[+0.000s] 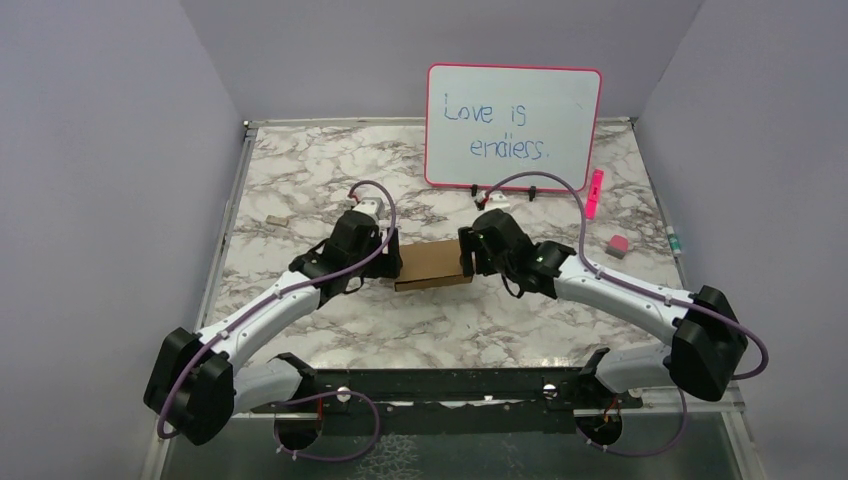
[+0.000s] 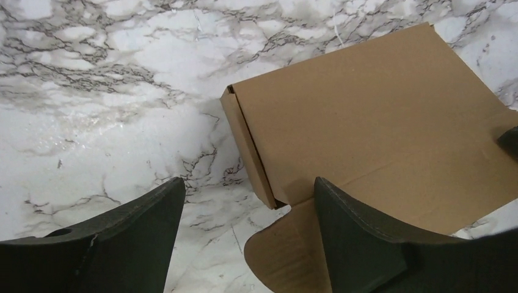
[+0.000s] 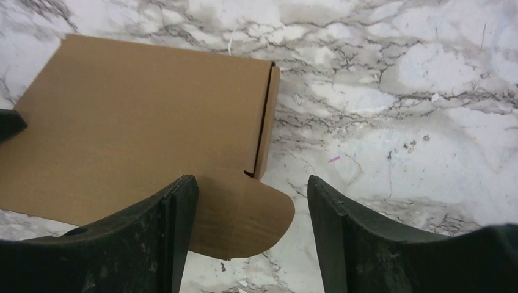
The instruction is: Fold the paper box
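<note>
**Top view.** The paper box (image 1: 435,265) lay at mid-table (image 1: 300,170), lid down, between the two arms. The left gripper (image 1: 390,262) stood at its left end and the right gripper (image 1: 467,256) at its right end. From this height, contact with the cardboard could not be told. A whiteboard (image 1: 513,127) stood behind, a pink marker (image 1: 596,192) and an eraser (image 1: 616,246) lay to the right, and a small brown scrap (image 1: 277,218) lay to the left (all well apart from the box, none obstructing either arm).

**Left wrist view.** The jaws stood open and held nothing. A rounded flap (image 2: 278,256) projected from the box's corner and was raised above the marble, partly under one finger. The step in hand was probably tucking this flap. To do it well, the flap should be caught under its free edge, turned about its crease, and steered into the narrow gap beside the side wall (image 2: 247,146).

**Right wrist view.** These jaws were likewise apart and empty, straddling the matching flap (image 3: 244,213). The tight slot was the main hindrance. The smooth marble might also let the box slide, so each arm should brace against the other's push.
</note>
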### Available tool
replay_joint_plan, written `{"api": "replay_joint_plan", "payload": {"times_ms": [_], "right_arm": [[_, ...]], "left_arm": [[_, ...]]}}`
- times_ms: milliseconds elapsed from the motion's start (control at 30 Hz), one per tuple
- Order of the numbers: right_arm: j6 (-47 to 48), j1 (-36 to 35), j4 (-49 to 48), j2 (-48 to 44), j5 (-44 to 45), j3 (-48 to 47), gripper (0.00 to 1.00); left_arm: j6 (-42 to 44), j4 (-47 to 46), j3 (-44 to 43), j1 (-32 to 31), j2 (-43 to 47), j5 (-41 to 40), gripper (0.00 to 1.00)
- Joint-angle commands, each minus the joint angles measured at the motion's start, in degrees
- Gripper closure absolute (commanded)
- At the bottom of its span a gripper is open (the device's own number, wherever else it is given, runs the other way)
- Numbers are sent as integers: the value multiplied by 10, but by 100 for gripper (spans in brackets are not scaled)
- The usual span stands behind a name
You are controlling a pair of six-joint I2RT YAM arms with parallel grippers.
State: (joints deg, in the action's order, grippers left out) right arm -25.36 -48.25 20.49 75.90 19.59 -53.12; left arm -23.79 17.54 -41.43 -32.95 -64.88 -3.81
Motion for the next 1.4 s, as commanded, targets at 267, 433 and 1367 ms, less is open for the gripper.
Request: {"api": "replay_joint_plan", "payload": {"times_ms": [267,433,1367], "right_arm": [[-18,3,-84,32,-35,78,32],[-25,5,-145,50,-25,130,34],[-65,6,-143,-124,-63,164,0]], "left_arm": [[-70,-114,109,4,-3,18,25],[-90,-153,151,4,-15,14,27],[102,-12,-91,79,-17,91,1]]}}
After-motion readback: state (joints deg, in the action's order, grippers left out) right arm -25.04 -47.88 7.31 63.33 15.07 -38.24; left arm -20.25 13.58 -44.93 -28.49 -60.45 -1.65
